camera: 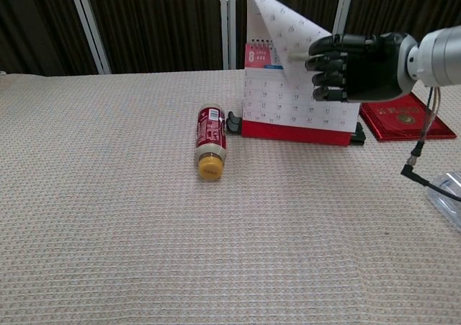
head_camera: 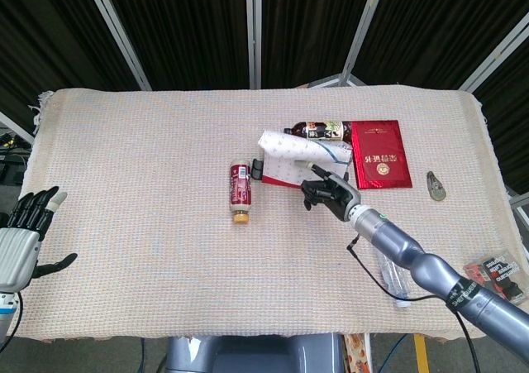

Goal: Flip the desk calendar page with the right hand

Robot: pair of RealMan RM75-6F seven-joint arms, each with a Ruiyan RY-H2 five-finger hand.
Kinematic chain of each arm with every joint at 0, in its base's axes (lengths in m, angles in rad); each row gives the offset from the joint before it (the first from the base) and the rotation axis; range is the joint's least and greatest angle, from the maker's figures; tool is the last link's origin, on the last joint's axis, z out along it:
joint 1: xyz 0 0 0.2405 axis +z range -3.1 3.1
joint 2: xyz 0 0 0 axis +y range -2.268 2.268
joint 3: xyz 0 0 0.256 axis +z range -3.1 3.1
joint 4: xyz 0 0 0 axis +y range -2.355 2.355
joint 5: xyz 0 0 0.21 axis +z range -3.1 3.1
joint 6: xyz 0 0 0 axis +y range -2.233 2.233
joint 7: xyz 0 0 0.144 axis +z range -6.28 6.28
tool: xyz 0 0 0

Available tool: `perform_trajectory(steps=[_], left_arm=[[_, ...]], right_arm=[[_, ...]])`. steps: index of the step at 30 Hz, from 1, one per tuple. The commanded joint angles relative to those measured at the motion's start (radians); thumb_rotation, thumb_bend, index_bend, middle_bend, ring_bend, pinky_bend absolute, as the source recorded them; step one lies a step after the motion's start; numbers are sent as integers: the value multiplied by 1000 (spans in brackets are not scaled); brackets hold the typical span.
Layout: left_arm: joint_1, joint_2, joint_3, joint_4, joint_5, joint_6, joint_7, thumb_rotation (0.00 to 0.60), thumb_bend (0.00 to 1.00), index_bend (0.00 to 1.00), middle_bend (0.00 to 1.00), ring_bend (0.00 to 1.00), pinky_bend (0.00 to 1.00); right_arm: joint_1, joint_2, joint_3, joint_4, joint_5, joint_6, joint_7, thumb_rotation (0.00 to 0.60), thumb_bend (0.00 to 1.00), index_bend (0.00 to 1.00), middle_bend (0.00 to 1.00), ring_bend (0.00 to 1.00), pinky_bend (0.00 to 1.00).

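Note:
The desk calendar [camera: 299,116] stands mid-table on its red base, showing an "8" sheet in front. Its top page [camera: 284,22] is lifted up and curls back over the spiral; in the head view this page [head_camera: 289,148] shows as a white roll. My right hand [camera: 353,67] is at the page's right edge, its fingers curled and holding the sheet up. From above, the right hand [head_camera: 326,193] sits just in front of the calendar [head_camera: 281,170]. My left hand [head_camera: 21,241] hangs off the table's left front edge with fingers spread and nothing in it.
A red coffee bottle [camera: 209,141] lies just left of the calendar. A dark bottle [head_camera: 318,131] lies behind it and a red booklet [head_camera: 378,154] to its right. A clear plastic bottle [head_camera: 395,280], a small metal piece [head_camera: 436,186] and a packet [head_camera: 500,274] lie at the right.

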Motion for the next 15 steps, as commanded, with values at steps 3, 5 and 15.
perform_trajectory(steps=[3, 5, 15], left_arm=[[0, 0, 0, -1, -1, 0, 0, 600, 2, 0, 0, 0, 0], [0, 0, -1, -2, -2, -1, 0, 600, 2, 0, 0, 0, 0], [-2, -2, 2, -6, 3, -3, 8, 600, 2, 0, 0, 0, 0]], right_arm=[[-27, 110, 46, -142, -7, 140, -45, 600, 527, 227, 724, 760, 633], [-38, 141, 44, -189, -16, 205, -71, 600, 526, 243, 686, 727, 591], [3, 166, -60, -227, -27, 433, -202, 600, 501, 279, 339, 334, 256]])
